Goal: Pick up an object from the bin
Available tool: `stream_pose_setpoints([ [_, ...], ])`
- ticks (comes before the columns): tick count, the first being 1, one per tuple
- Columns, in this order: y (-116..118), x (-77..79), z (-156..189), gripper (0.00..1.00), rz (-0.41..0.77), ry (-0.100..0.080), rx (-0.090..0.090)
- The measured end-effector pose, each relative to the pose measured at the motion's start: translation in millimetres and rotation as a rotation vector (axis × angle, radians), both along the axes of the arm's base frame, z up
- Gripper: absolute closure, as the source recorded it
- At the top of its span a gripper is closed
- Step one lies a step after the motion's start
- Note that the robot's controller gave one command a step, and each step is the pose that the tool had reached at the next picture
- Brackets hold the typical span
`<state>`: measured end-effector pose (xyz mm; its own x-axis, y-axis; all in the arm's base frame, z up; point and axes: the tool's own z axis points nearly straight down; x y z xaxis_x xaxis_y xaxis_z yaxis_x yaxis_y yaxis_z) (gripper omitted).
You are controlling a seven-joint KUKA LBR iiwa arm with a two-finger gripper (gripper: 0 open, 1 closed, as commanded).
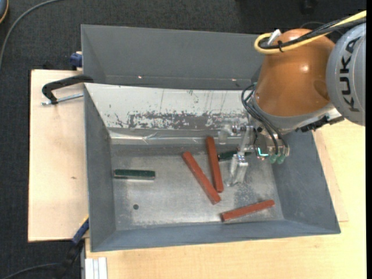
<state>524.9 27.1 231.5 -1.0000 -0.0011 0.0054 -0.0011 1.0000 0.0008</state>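
Note:
My gripper [238, 170] hangs low over the right half of the bin floor, under the orange cover. Just left of it a red stick [214, 163] lies nearly upright in the view. A second red stick [200, 176] lies slantwise, and its lower end meets the first one's. A short dark green piece [226, 154] shows between the upright red stick and the gripper. A third red stick [247, 210] lies below the gripper, near the front wall. Nothing is seen held in the gripper.
A dark green bar [134, 174] lies flat on the left side of the floor, with a small dark speck [135, 207] below it. The arm and its orange cover hide the bin's back right corner.

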Motion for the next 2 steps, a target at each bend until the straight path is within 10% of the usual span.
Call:
stream_pose_setpoints([
  [1,33,22.4,-149,0.00,0.007,0.000,0.001],
  [2,-34,54.2,-161,0.00,0.780,-0.012,0.000],
])
